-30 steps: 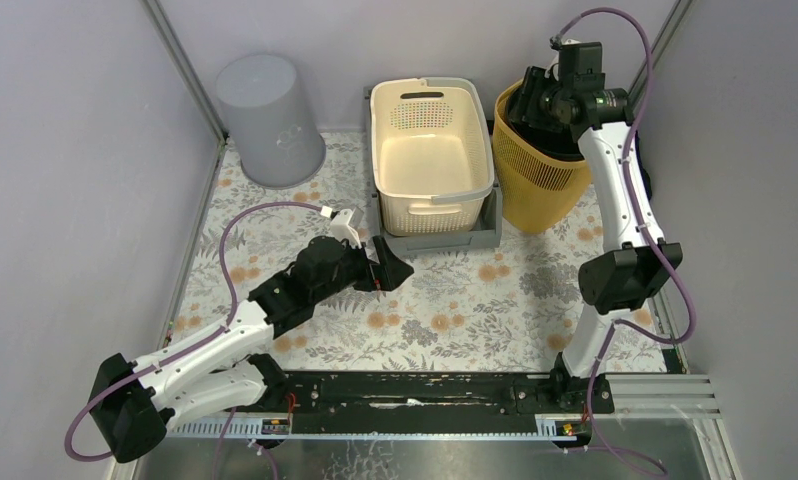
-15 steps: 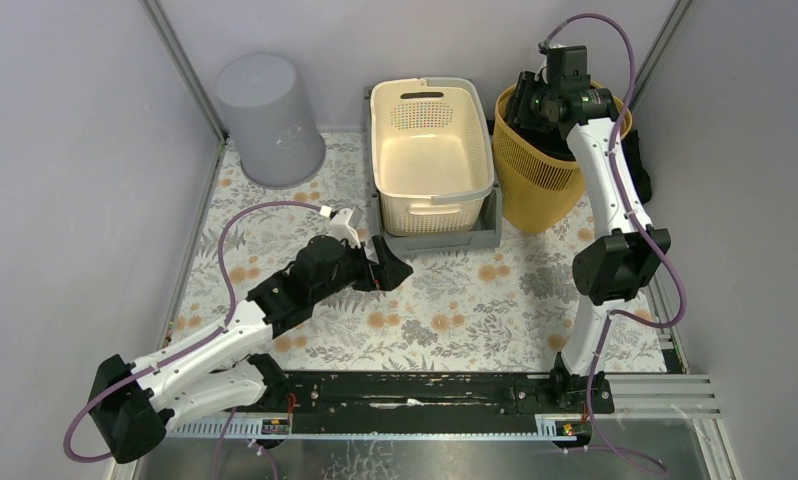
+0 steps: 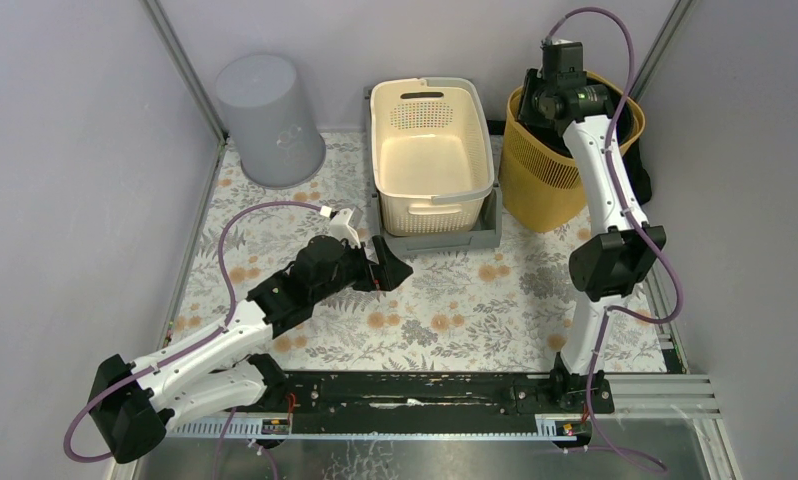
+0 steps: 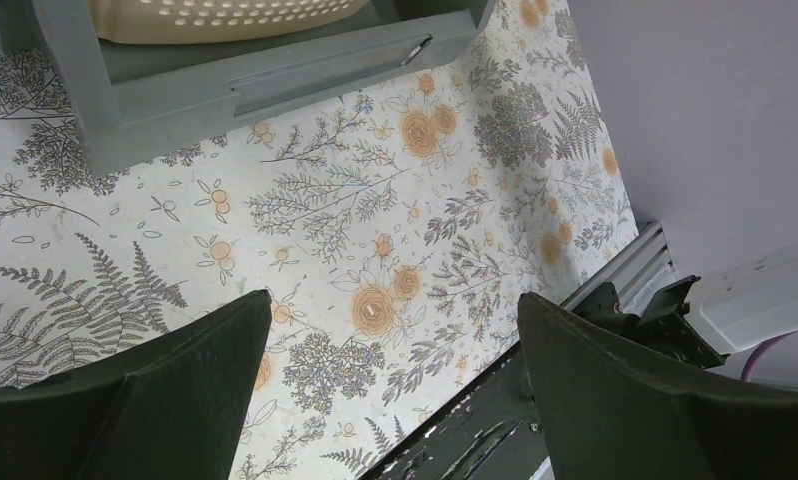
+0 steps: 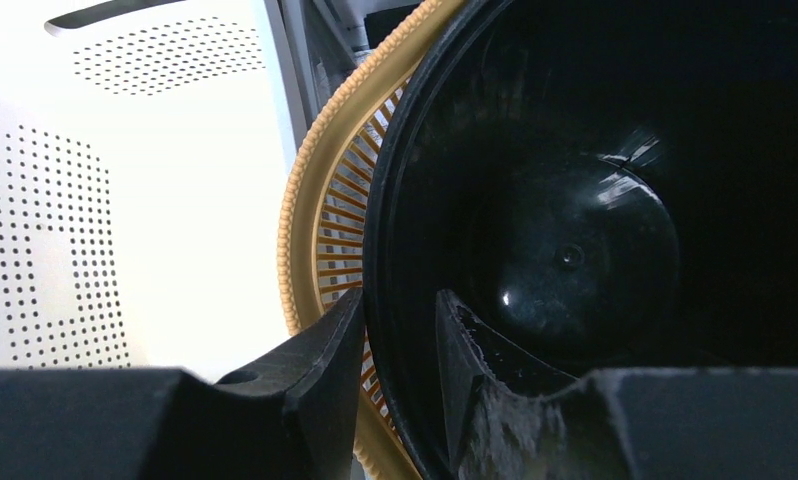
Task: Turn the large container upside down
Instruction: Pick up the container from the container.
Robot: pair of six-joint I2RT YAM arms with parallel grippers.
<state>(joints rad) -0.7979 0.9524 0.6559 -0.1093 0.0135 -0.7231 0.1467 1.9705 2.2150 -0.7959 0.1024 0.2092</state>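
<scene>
The large container (image 5: 575,200) is black and round, nested upright inside a yellow slatted basket (image 3: 540,185) at the back right; a bit of its dark inside (image 3: 623,118) shows in the top view. My right gripper (image 5: 400,295) reaches down over its left rim. One finger (image 5: 325,350) sits between the yellow basket (image 5: 320,220) and the black wall, the other inside the container, closed narrowly on the rim. My left gripper (image 4: 395,295) hovers wide open over the floral mat, holding nothing, just in front of the grey tray (image 4: 225,80).
A cream perforated basket (image 3: 430,150) rests in the grey tray (image 3: 445,238) at the back centre. A grey bucket (image 3: 268,120) stands upside down at the back left. Walls enclose the left, back and right sides. A black rail (image 3: 425,390) runs along the near edge.
My right gripper has moved slightly back and down onto the black rim while its jaws narrowed. The yellow basket has shifted a little to the right. The left arm has not moved.
</scene>
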